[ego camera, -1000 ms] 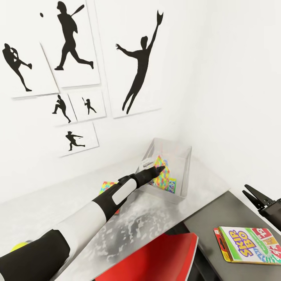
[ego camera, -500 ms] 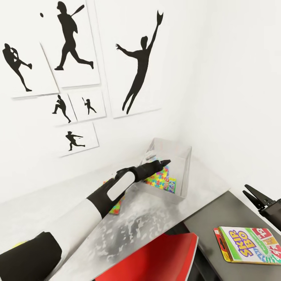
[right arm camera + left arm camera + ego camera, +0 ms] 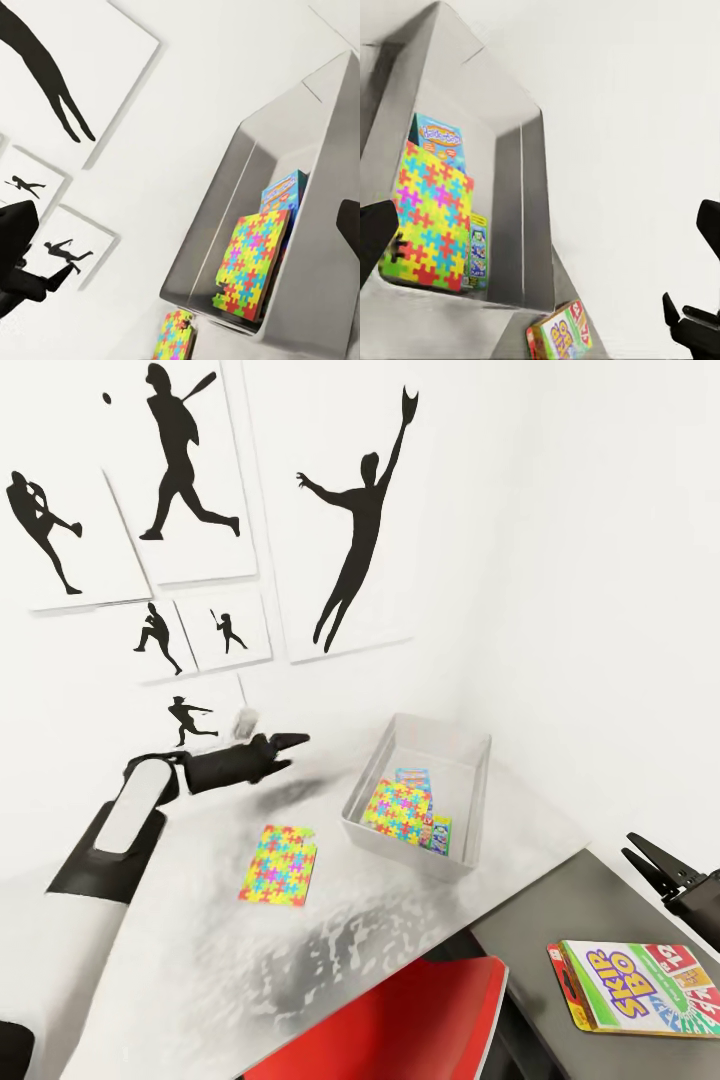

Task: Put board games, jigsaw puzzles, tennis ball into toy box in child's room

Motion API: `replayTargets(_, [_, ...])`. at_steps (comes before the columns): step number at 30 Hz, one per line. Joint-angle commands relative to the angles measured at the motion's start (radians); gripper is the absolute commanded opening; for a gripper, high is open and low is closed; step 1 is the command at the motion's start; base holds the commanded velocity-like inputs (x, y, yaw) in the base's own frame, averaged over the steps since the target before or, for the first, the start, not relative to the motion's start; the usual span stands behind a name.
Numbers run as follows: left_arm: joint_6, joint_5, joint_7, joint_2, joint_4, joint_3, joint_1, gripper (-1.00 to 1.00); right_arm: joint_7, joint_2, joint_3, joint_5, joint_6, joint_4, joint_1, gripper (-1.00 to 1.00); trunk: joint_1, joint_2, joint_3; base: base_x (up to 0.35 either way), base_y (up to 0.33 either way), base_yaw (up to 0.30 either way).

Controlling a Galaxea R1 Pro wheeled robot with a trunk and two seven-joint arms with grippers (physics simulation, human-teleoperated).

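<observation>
Left claw (image 3: 285, 742) hovers left of frame centre above the grey surface (image 3: 200, 960), empty; its fingers are wide open, though the head view is poor for that. One puzzle (image 3: 398, 806) lies in the toy box (image 3: 470, 815) on a blue game box (image 3: 414, 777), the second puzzle (image 3: 279, 864) lies flat on the surface below the claw, and the SKIP-BO game (image 3: 640, 985) sits lower right by the open, empty right claw (image 3: 640, 857). Next grab: drop straight onto the puzzle's edge, open wide, pinch it thin and lift level.
</observation>
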Motion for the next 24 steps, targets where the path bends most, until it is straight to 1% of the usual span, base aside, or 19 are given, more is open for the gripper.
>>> replayTargets(1, [0.028,0.022,-0.002,0.021,-0.001,0.028,0.017,1.00,0.003,0.000,-0.001,0.000,0.004,0.000,-0.001,1.00,0.001,-0.002,-0.002,0.000,0.000,0.000])
replayTargets(2, [0.050,0.050,-0.003,0.057,-0.004,0.063,0.053,1.00,0.003,0.000,-0.002,0.000,0.004,0.000,-0.001,1.00,0.001,-0.002,-0.002,0.000,0.000,0.000])
replayTargets(3, [0.058,0.063,-0.003,0.087,-0.008,0.078,0.080,1.00,0.003,0.000,-0.002,0.000,0.004,0.000,-0.001,1.00,0.001,-0.002,-0.002,0.000,0.000,0.000])
replayTargets(5, [0.067,0.078,-0.009,0.145,-0.014,0.093,0.133,1.00,0.012,0.000,-0.002,0.000,0.004,-0.001,-0.001,1.00,0.001,-0.002,-0.002,0.000,0.000,0.000])
replayTargets(6, [0.069,0.080,-0.017,0.168,-0.016,0.097,0.160,1.00,0.024,0.000,-0.003,0.000,0.004,0.000,-0.001,1.00,0.001,-0.002,-0.002,0.000,0.000,0.000])
replayTargets(7, [0.070,0.078,-0.031,0.190,-0.015,0.101,0.205,1.00,0.047,0.000,-0.003,0.001,0.004,0.000,-0.001,1.00,0.001,-0.002,-0.001,0.000,0.000,0.000])
replayTargets(9, [0.071,0.075,-0.041,0.205,-0.014,0.107,0.263,1.00,0.069,0.000,-0.004,0.001,0.004,0.000,-0.001,1.00,0.001,-0.002,0.000,0.000,0.000,0.000])
replayTargets(14, [0.071,0.072,-0.047,0.216,-0.012,0.120,0.374,1.00,0.085,0.002,-0.003,0.001,0.004,0.000,0.000,1.00,0.001,-0.002,0.008,0.000,0.000,0.000])
replayTargets(16, [0.071,0.071,-0.048,0.227,-0.011,0.134,0.420,1.00,0.088,0.006,-0.002,0.000,0.004,-0.002,0.007,1.00,0.001,-0.002,0.011,0.000,0.000,0.000])
replayTargets(17, [0.071,0.072,-0.048,0.230,-0.011,0.136,0.427,1.00,0.089,0.007,-0.002,0.000,0.004,-0.003,0.008,1.00,0.001,-0.002,0.013,0.000,0.000,0.000])
replayTargets(19, [0.071,0.077,-0.054,0.244,-0.026,0.147,0.449,1.00,0.090,0.013,-0.001,0.000,0.004,-0.006,0.013,1.00,0.001,-0.002,0.016,0.000,0.000,0.000])
replayTargets(22, [0.071,0.083,-0.084,0.274,-0.056,0.158,0.460,1.00,0.090,0.017,0.002,0.000,0.004,-0.005,0.015,1.00,0.001,-0.002,0.021,0.000,0.000,0.008])
replayTargets(24, [0.071,0.084,-0.105,0.281,-0.061,0.160,0.463,1.00,0.090,0.018,0.004,0.001,0.003,-0.004,0.016,1.00,0.001,-0.002,0.024,0.000,0.000,0.048])
